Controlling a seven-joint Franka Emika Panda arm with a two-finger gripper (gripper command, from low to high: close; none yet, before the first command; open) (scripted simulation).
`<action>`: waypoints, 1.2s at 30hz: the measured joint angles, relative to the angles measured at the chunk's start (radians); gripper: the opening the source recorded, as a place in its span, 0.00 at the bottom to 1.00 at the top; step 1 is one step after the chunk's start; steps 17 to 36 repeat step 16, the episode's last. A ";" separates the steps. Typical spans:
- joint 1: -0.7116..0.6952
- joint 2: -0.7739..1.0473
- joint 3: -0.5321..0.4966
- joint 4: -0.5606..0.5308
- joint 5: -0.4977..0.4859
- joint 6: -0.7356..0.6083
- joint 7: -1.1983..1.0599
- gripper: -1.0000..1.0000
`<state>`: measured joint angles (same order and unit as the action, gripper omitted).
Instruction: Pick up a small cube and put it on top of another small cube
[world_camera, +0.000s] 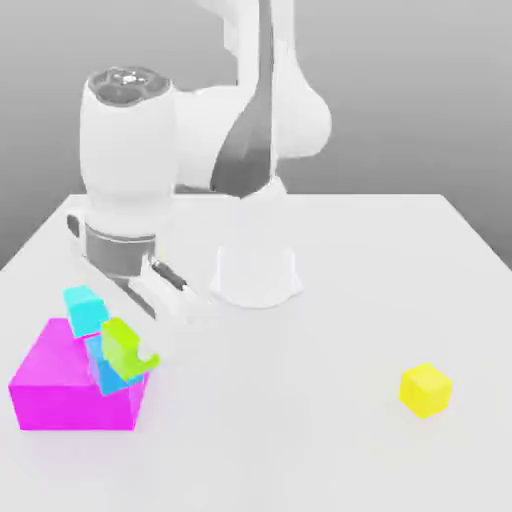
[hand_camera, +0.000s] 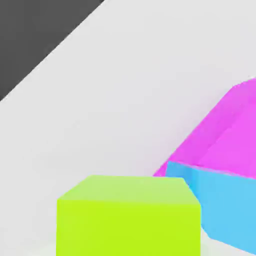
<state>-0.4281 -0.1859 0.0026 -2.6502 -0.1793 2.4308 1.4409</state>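
Observation:
The small lime-green cube (world_camera: 128, 345) hangs tilted at the front corner of the magenta block (world_camera: 60, 392). My gripper (world_camera: 158, 318) reaches down to it from the white hand above and is shut on it. Right under and behind the lime cube is the sky-blue small cube (world_camera: 108, 374), leaning on the magenta block's side. In the hand view the lime cube (hand_camera: 129, 217) is very close, with the sky-blue cube (hand_camera: 227, 207) beside it and the magenta block (hand_camera: 227, 130) behind.
A paler cyan-turquoise cube (world_camera: 85, 308) rests on top of the magenta block. A small yellow cube (world_camera: 425, 389) stands alone toward the exterior view's right. The arm's base (world_camera: 256, 272) stands mid-table on the white table (world_camera: 300, 440).

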 joint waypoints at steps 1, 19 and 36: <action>-0.024 -0.037 -0.025 -0.021 0.007 -0.012 -0.006 0.00; -0.202 -0.124 -0.225 -0.229 0.057 0.144 -0.057 1.00; -0.202 -0.124 -0.225 -0.229 0.057 0.144 -0.057 1.00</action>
